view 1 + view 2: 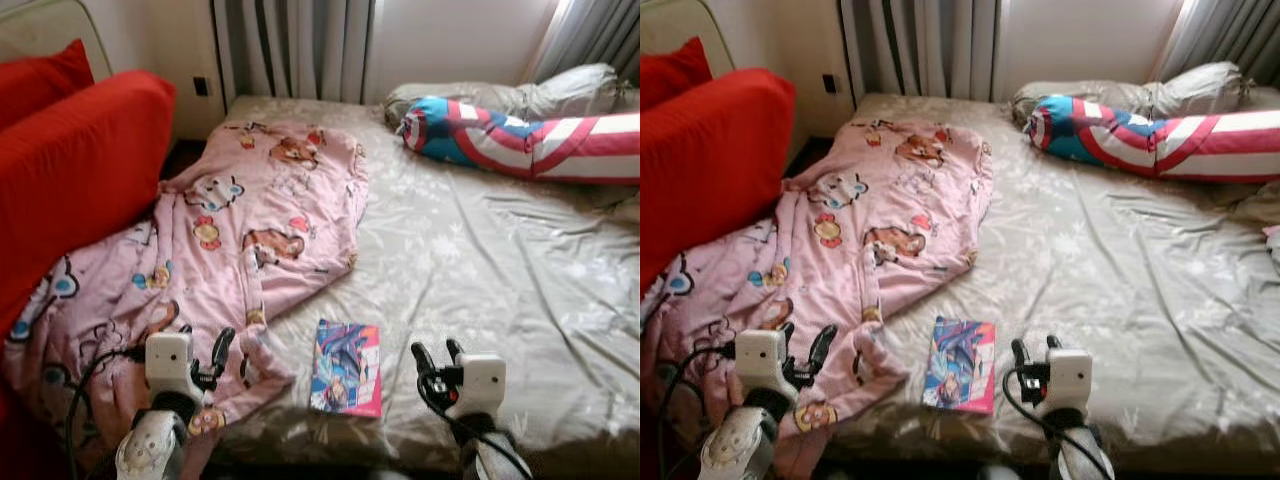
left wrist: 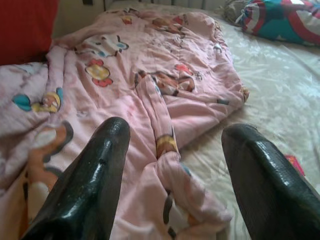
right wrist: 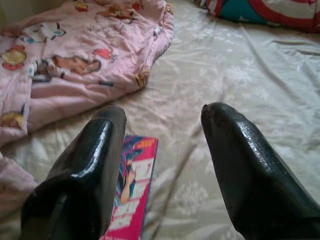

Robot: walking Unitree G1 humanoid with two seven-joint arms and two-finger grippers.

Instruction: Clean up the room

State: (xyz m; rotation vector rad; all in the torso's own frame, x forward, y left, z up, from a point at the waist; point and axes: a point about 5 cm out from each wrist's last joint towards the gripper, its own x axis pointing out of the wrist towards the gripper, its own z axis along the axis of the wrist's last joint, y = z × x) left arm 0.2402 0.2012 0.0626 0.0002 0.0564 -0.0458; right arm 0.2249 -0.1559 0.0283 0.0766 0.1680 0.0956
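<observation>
Pink cartoon-print blanket point(image 1: 230, 240) sprawls crumpled just ahead of the left gripper point(image 1: 203, 357), fingers spread and empty; the book point(image 1: 347, 367) lies between it and the right gripper point(image 1: 438, 358), also open. Best pinch the blanket's near edge.

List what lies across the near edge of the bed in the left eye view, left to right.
left gripper → pink blanket → book → right gripper, both grippers open and holding nothing.
</observation>
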